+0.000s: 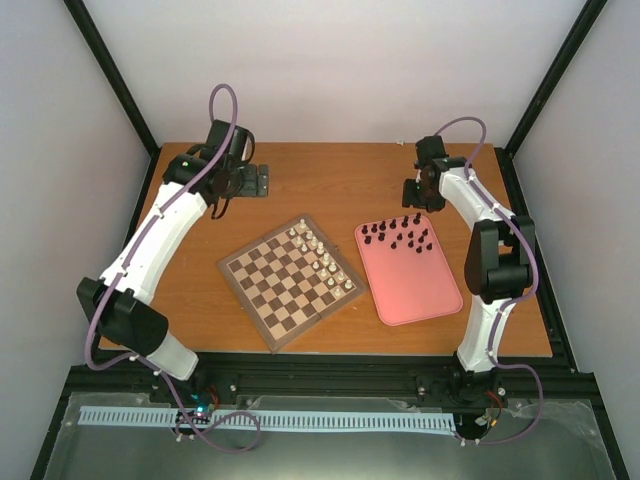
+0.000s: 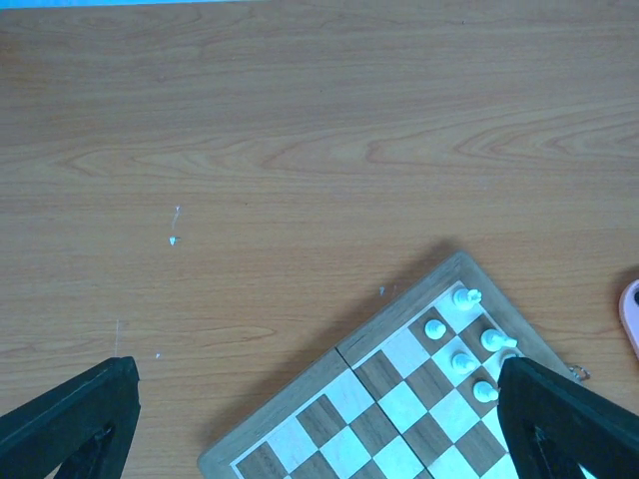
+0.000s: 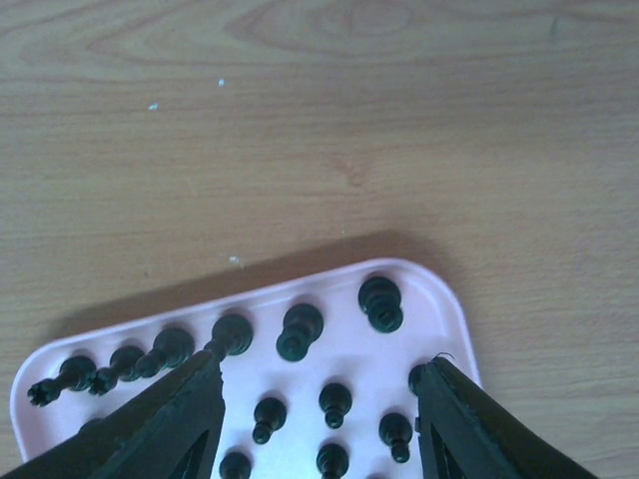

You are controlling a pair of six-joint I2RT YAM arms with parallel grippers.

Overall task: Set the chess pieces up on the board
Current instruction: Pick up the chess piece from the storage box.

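Top view: board (image 1: 290,282) lies on the worktop (image 1: 340,175), black chess pieces (image 1: 400,238) crowd the far end of the pink tray (image 1: 420,292); left wrist: left fingers (image 2: 70,419) wide over bare wood by the board corner; right wrist: right fingers (image 3: 170,424) half open, empty, over the tray's pieces.

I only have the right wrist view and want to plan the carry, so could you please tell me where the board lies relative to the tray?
Observer: The board lies to the left of the tray, apart from it and turned at an angle.
Operator: Thank you. Are any pieces on it?
Observer: Only white pieces, along its side facing the tray; no black ones.
Operator: And where is the left gripper?
Observer: The left gripper hangs open and empty over the table, beyond the board's far corner.
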